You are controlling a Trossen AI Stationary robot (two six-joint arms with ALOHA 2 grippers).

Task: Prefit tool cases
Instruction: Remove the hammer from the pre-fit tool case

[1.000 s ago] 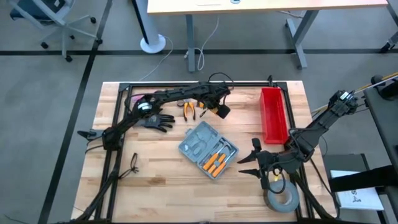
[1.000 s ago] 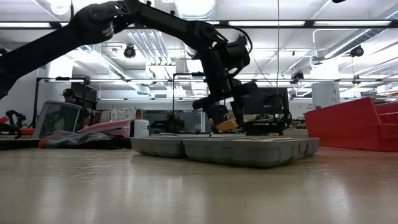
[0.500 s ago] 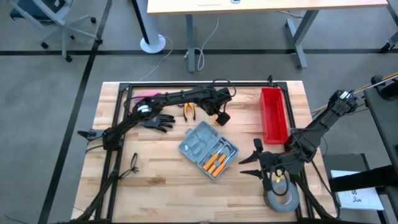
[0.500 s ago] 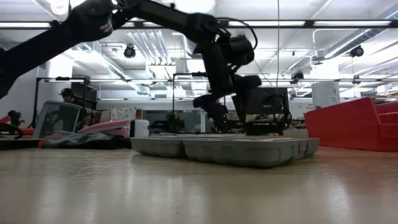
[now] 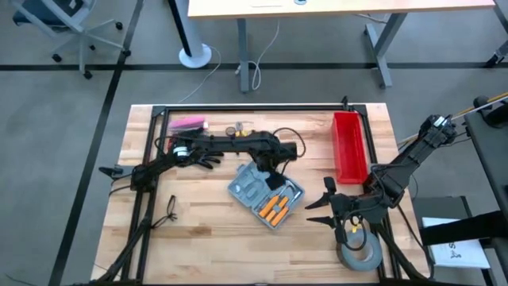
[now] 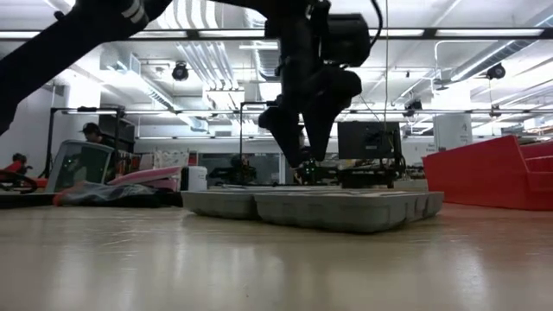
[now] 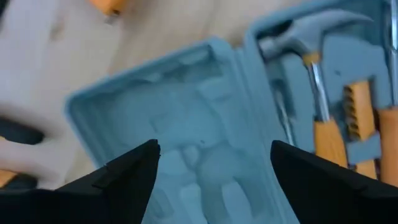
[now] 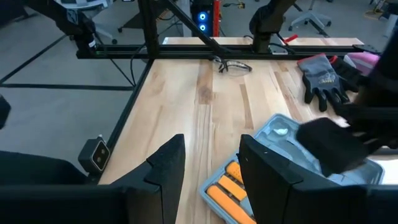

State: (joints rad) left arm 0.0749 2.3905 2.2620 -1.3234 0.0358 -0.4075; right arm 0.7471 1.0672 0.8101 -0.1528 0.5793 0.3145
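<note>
The grey-blue tool case (image 5: 266, 191) lies open and flat on the table's middle, both halves down (image 6: 315, 207). Its right half holds a hammer (image 7: 292, 37) and orange-handled tools (image 5: 274, 208). The other half shows moulded slots (image 7: 186, 124). My left gripper (image 5: 274, 173) hangs open above the case, pointing down (image 6: 301, 160), with the slotted half showing between its fingers (image 7: 214, 180). It holds nothing. My right gripper (image 5: 316, 208) waits open to the right of the case, pointing toward it (image 8: 211, 174), also with nothing in it.
A red bin (image 5: 349, 147) stands at the far right and a grey tape roll (image 5: 359, 254) lies at the near right corner. A black glove (image 5: 202, 155) and a pink thing (image 5: 188, 123) lie at the far left, and glasses (image 5: 169, 210) at the near left.
My left gripper has swung from the far side of the table, beside the pliers, toward the near edge. It now stands over the open case, has turned a little on the way, and has stayed open. The case has not moved.
</note>
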